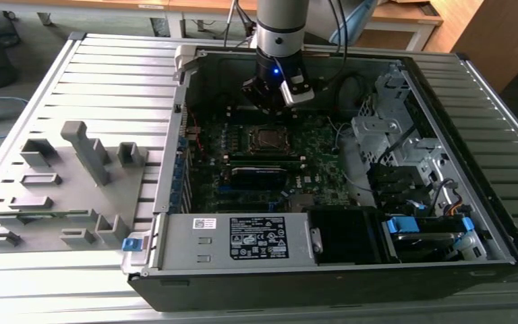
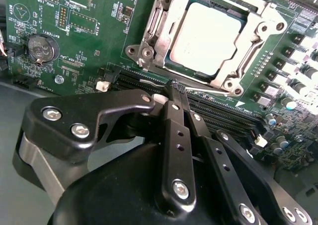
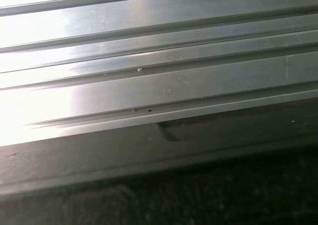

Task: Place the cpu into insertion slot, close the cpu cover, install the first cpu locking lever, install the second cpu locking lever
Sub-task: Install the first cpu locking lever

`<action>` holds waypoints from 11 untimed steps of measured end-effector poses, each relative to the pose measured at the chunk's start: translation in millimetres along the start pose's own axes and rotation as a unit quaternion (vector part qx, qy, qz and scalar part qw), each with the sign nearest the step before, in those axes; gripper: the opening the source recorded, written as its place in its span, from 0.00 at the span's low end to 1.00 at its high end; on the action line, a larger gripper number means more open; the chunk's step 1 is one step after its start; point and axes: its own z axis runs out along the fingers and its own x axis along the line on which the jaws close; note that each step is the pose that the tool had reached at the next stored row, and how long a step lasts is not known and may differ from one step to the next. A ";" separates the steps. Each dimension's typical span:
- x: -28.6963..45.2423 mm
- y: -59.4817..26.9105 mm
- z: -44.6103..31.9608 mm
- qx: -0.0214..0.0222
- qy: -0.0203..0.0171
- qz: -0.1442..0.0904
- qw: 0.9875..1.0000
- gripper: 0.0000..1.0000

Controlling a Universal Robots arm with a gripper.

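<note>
The gripper (image 2: pixel 175 88) has its fingers pressed together, near a thin wire lever (image 2: pixel 208 89) just in front of the cover (image 2: pixel 164 24). The lever's long axis runs along the near edge of the slot (image 1: pixel 266 138). Beyond the fingertips, the cpu (image 2: pixel 208 34) lies flat in the slot, framed by the closed cover. Some print on the green motherboard (image 2: pixel 94 41) is large enough to make out.

Hand (image 1: pixel 272 101) above insertion slot (image 1: pixel 266 139) in open computer case (image 1: pixel 475 223)
</note>
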 end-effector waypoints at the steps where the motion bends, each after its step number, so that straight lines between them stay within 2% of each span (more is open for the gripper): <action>1: 0.0 0.0 -0.5 0.000 0.000 0.000 1.000 0.11; 11: 0.0 0.3 -2.6 0.000 0.000 0.000 1.000 0.11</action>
